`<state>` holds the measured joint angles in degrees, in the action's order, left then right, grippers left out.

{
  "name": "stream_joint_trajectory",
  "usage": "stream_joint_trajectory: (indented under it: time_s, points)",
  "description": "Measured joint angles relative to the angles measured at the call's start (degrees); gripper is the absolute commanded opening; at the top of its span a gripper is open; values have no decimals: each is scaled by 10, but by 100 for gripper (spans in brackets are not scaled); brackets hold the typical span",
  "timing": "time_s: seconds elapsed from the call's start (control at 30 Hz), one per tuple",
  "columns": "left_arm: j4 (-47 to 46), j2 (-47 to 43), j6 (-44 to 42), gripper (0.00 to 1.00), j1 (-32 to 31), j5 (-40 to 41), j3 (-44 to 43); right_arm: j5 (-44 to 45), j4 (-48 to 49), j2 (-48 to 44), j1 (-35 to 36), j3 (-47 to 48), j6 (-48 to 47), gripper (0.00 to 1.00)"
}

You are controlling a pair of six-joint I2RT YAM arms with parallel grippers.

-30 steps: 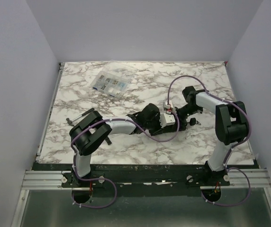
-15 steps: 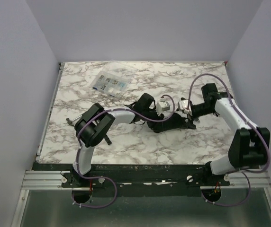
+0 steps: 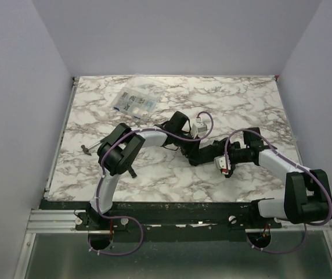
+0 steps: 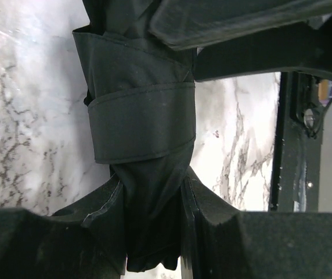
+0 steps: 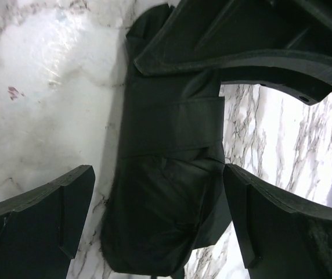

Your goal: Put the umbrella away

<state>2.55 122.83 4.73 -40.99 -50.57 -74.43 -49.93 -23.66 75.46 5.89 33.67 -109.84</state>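
Your left pincer (image 4: pixel 151 200) is clenched on the umbrella (image 4: pixel 134 70), pinching the dark fabric just below its wrap strap (image 4: pixel 140 131). Your right pincer (image 5: pixel 157 174) is released, with its fingers spread wide on either side of the bundle. The umbrella lies collapsed near the middle of the desk (image 3: pixel 253 104), between your two arms. Folding and strapping look done. What is left, I judge, is to set it in its final place and let go.
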Motion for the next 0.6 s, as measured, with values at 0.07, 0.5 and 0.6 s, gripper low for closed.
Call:
stream_joint_trajectory:
  time_s: [0.07, 0.5, 0.6]
  points:
    - [5, 4, 4, 0, 0, -14, -2, 8, 29, 8, 1, -10, -11, 99]
    - [27, 23, 37, 2, 6, -57, -21, 57, 59, 45, 30, -6, -32, 22]
    - [35, 22, 57, 16, 10, -62, -20, 75, 39, 49, 47, 11, -22, 18]
